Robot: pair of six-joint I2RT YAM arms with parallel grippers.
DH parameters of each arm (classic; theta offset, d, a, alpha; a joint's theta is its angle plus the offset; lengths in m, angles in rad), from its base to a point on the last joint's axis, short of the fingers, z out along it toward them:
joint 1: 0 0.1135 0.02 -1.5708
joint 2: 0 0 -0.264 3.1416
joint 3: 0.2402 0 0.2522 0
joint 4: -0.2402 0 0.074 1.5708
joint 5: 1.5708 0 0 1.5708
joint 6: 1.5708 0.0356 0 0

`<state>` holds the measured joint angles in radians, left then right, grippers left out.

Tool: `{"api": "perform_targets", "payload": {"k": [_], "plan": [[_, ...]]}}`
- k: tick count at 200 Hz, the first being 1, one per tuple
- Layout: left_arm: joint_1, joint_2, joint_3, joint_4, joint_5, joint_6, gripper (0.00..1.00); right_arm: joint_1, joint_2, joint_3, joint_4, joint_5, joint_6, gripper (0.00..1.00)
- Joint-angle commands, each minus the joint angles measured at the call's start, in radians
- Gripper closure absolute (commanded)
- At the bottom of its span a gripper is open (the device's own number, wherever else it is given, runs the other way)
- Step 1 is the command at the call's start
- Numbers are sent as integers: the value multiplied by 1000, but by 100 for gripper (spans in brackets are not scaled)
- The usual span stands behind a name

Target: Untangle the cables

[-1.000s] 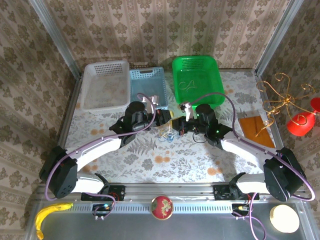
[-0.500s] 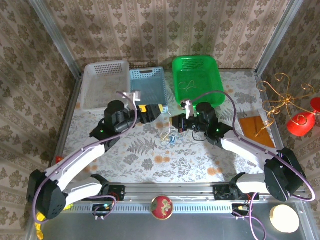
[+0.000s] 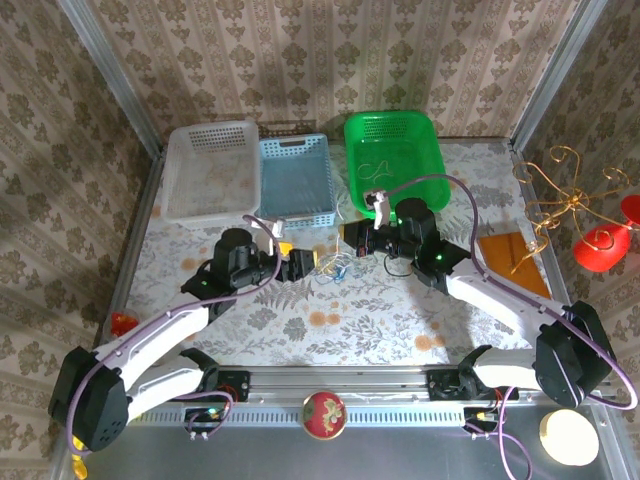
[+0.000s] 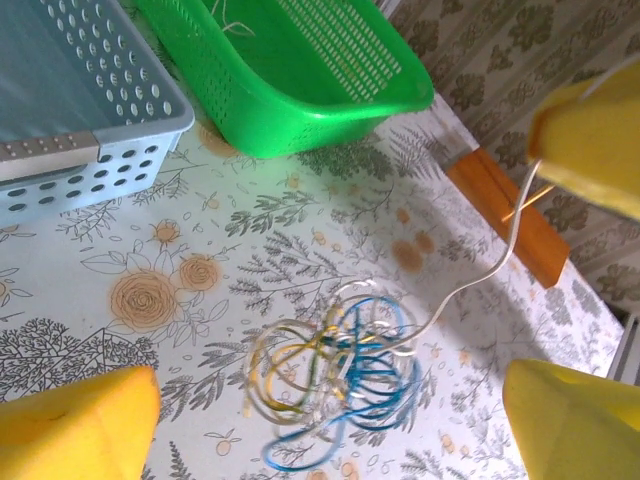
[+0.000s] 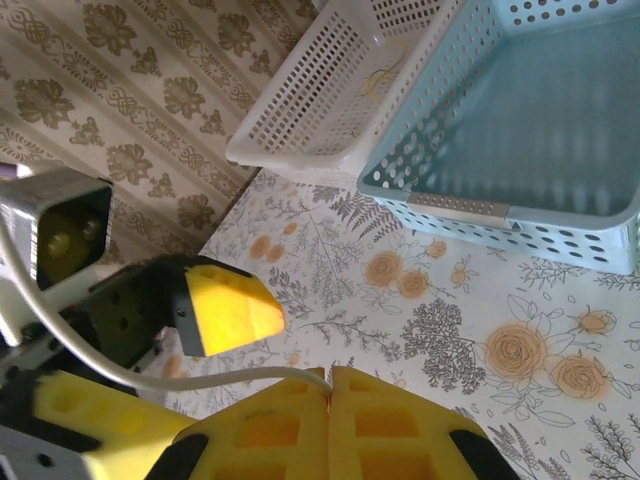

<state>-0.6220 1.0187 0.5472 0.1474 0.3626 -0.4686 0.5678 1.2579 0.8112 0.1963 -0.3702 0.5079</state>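
**Yellow-gold, blue and whitish tangle on table; right pincer has one strand**

Cables (image 4: 335, 365) are bunched in one loose knot of yellow-gold, blue and whitish loops. The knot lies flat on the floral table (image 4: 250, 230) between the two arms. It sits in front of the blue basket (image 4: 90, 150) and the green basket (image 4: 300, 110) and touches neither. In the top view the knot is just right of the left pincer's tips, below and left of the right pincer.

Left pincer (image 3: 297, 258) is wide open. In its wrist view the yellow pads (image 4: 75, 430) stand far apart, one on each side of the knot, with nothing gripped. The pads don't touch the table.

Right pincer (image 5: 330, 395) is closed, pads pressed flat together and clamped on one pale cable (image 4: 470, 285). That strand leaves the pinch and runs in a slack curve down into the knot, so its far end is tied up with the other loops. One yellow pad of the left pincer shows beside it in the right wrist view.

Basket row at the back, left to right: white basket (image 3: 210, 170), blue, green. A thin pale wire (image 3: 375, 170) lies inside the green basket. An orange-brown flat block (image 3: 510, 255) sits near the right table edge. A gold wire stand (image 3: 575, 205) with red ornaments is further right, well apart from the knot.
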Motion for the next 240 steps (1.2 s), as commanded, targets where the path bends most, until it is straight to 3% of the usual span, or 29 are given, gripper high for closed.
{"api": "perform_targets", "payload": {"k": [1,115,141,196,240], "plan": [[-16,23,-3,79,40,90,12,5,-28,36,-15,6,41,100],[-86,303,147,227,96,162,21,56,-17,77,-31,11,66,100],[-96,352,161,263,107,160,32,60,-15,100,-33,2,82,100],[-102,411,104,364,105,127,67,53,-33,166,-53,-1,127,100],[-99,441,45,401,97,112,72,25,-71,241,-86,-3,151,100]]}}
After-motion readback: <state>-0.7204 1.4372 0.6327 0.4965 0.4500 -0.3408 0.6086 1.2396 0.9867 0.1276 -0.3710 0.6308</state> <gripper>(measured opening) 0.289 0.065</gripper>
